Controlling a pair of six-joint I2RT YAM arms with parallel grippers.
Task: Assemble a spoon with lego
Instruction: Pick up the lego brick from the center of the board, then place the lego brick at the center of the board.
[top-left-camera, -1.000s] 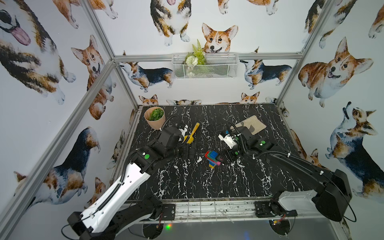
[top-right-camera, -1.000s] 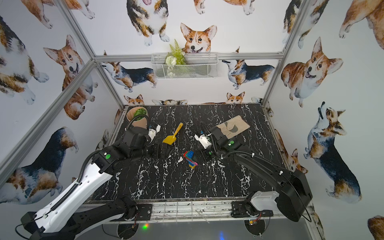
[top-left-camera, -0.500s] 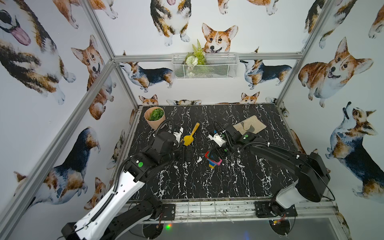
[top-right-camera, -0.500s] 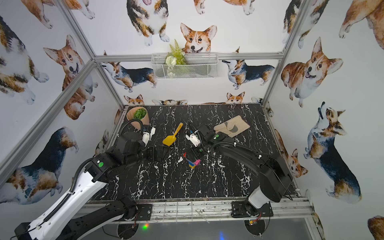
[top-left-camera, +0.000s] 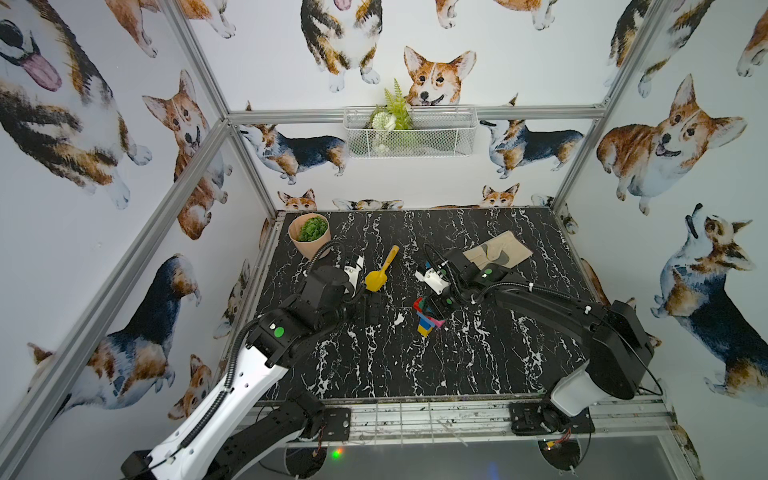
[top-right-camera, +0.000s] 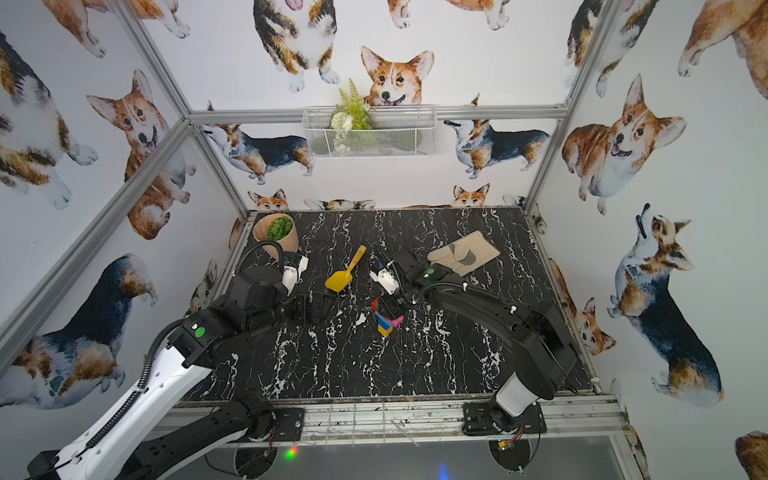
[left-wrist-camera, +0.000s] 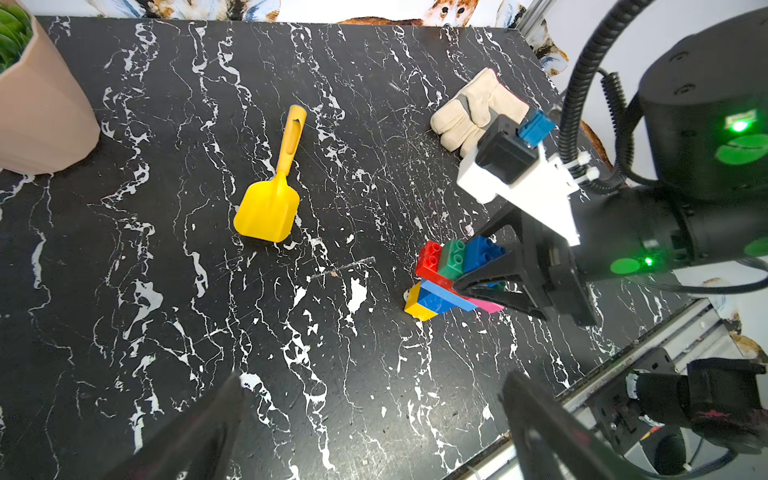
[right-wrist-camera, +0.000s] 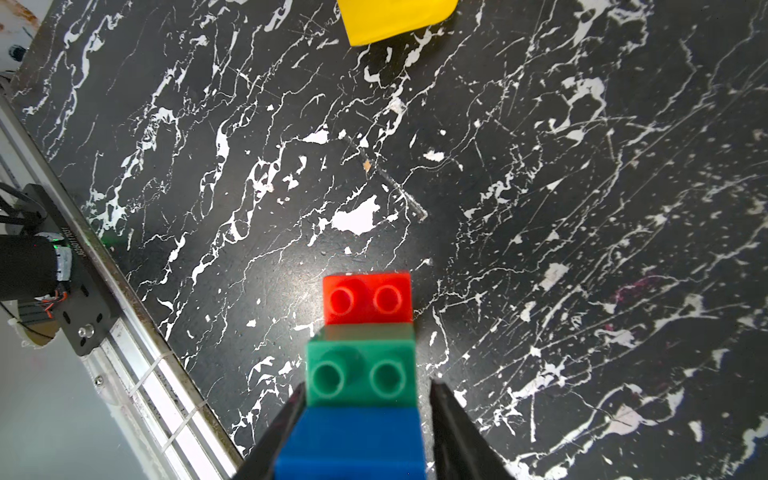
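The spoon (left-wrist-camera: 444, 270) sits in the middle of the black marble table (left-wrist-camera: 166, 291), its wide end between the fingers (right-wrist-camera: 282, 424) of the right gripper (right-wrist-camera: 368, 385): they flank the blue brick (right-wrist-camera: 353, 440) closely, though I can't tell if they pinch it. The left gripper (left-wrist-camera: 374, 376) hangs spread wide, empty. Digits on the rail bracket (right-wrist-camera: 70, 291) are too small to read

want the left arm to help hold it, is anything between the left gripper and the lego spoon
Nothing visible. Only bare table lies between the open left gripper and the spoon. The yellow shovel lies off to one side of that path, and the right gripper flanks the spoon from the opposite side.
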